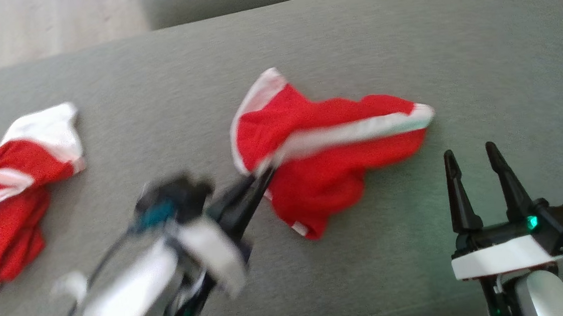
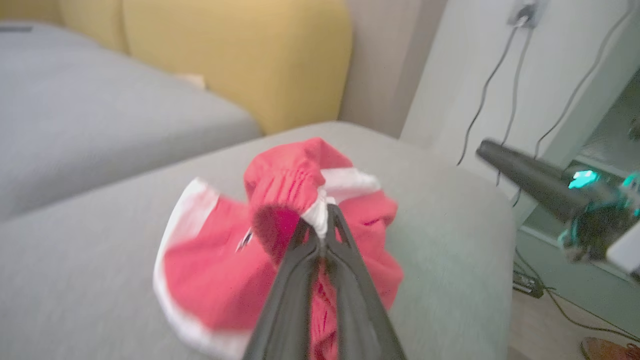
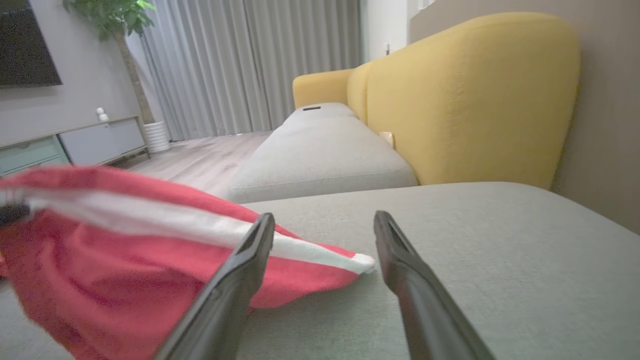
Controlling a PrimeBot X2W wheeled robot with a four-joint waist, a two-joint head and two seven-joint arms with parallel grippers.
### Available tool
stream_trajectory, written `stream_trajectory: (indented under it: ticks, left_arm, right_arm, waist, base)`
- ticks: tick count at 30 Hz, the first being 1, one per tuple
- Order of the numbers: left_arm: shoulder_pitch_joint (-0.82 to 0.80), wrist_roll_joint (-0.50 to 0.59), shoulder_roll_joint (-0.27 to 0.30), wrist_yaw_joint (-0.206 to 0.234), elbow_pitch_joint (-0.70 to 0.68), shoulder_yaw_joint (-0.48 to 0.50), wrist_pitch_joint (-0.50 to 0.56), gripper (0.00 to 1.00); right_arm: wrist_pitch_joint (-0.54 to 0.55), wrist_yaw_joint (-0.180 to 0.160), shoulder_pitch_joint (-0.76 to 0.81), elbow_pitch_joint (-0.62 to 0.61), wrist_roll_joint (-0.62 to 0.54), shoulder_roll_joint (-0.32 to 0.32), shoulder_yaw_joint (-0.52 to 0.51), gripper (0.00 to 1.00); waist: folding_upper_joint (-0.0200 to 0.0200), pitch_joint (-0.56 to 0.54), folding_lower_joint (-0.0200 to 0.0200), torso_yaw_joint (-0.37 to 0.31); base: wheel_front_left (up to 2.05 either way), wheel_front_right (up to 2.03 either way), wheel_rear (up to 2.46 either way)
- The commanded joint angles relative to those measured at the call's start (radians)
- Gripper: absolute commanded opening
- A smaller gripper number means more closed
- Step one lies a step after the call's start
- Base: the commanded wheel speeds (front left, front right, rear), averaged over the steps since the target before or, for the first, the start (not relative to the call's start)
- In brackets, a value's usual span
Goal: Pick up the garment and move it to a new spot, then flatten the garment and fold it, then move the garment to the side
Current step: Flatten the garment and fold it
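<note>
Left end effector [image 2: 326, 220] (apparently) on garment [image 2: 210, 270]

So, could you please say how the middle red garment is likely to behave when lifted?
Probably floppy: the red garment lies in soft crumpled folds, so it should sag below the left gripper, shut on its white-trimmed edge. Likely light, as the fabric looks thin. It may drag on the textured grey cushion.

Crumpled red garment [image 1: 322, 160], white-trimmed, lies on grey cushion [image 1: 403, 43].
</note>
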Motion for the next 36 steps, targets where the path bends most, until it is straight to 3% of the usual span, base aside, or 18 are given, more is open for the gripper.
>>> stream_trajectory:
  ticks: [1, 7, 15, 22, 29, 30, 32, 34, 36]
  left_arm:
    - [-0.024, 0.000, 0.029, 0.008, -0.035, 0.041, -0.003, 0.00]
    - [0.093, 0.007, 0.108, 0.065, -0.030, 0.061, -0.012, 0.00]
    - [0.088, 0.046, 0.098, 0.084, 0.005, 0.136, -0.019, 0.00]
    - [0.109, 0.102, 0.069, 0.057, 0.012, 0.211, -0.019, 0.00]
    - [0.123, 0.150, 0.038, 0.023, 0.030, 0.242, -0.019, 0.00]
    - [0.125, 0.156, 0.034, 0.019, 0.033, 0.245, -0.019, 0.00]
    - [0.128, 0.165, 0.029, 0.011, 0.041, 0.252, -0.019, 0.00]
    - [0.130, 0.174, 0.026, 0.005, 0.050, 0.259, -0.019, 0.00]
    - [0.133, 0.183, 0.024, 0.000, 0.056, 0.267, -0.019, 0.00]
  right_arm:
    - [-0.005, 0.008, -0.005, -0.031, -0.007, -0.005, 0.020, 1.00]
    - [-0.005, 0.008, -0.012, -0.003, -0.016, -0.005, 0.033, 1.00]
    - [-0.005, 0.008, -0.028, 0.140, 0.080, -0.079, 0.059, 1.00]
    - [-0.005, 0.008, -0.041, 0.305, 0.153, -0.145, 0.189, 1.00]
    - [-0.005, 0.008, -0.106, 0.421, 0.185, -0.143, 0.253, 1.00]
    - [-0.005, 0.008, -0.113, 0.431, 0.183, -0.143, 0.261, 0.87]
    - [-0.005, 0.008, -0.124, 0.453, 0.185, -0.143, 0.279, 0.36]
    - [-0.005, 0.008, -0.133, 0.471, 0.189, -0.146, 0.289, 0.00]
    - [-0.005, 0.008, -0.136, 0.488, 0.195, -0.151, 0.294, 0.00]
  waist:
    - [0.0000, 0.019, 0.0000, 0.049]
    - [0.0000, 0.046, 0.0000, 0.147]
    - [0.0000, 0.067, 0.0000, 0.228]
    - [0.0000, 0.071, 0.0000, 0.230]
    - [0.0000, 0.075, 0.0000, 0.238]
    - [0.0000, 0.075, 0.0000, 0.239]
    - [0.0000, 0.073, 0.0000, 0.242]
    - [0.0000, 0.069, 0.0000, 0.244]
    - [0.0000, 0.063, 0.0000, 0.243]
  base:
    - [0.00, 0.00, 0.00]
    - [0.00, 0.00, 0.00]
    - [0.00, 0.00, 0.00]
    - [0.00, 0.00, 0.00]
    - [0.00, 0.00, 0.00]
    - [0.00, 0.00, 0.00]
    - [0.00, 0.00, 0.00]
    - [0.00, 0.00, 0.00]
    - [0.00, 0.00, 0.00]
